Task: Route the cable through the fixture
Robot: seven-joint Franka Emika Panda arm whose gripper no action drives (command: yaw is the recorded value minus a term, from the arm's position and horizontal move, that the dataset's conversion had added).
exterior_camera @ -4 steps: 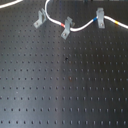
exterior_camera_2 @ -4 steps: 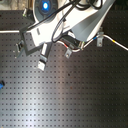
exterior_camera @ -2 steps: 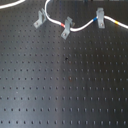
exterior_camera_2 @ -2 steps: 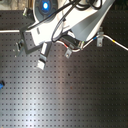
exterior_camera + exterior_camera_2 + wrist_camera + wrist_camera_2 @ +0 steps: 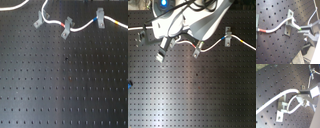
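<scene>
The white arm (image 5: 198, 22) fills the upper middle of the second exterior view, reaching in from the top edge and slanting down toward the second exterior view's left. In both wrist views the gripper (image 5: 302, 31) sits at the right edge, its grey fingers (image 5: 303, 97) closed together on the cable (image 5: 293, 23).

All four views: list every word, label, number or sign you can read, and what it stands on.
None can be read.
Black perforated board: holes only.
Grey metal clips: unmarked.
Thin white cable: only red, blue, yellow and green bands.
White robot arm casing: no marking legible.
</scene>
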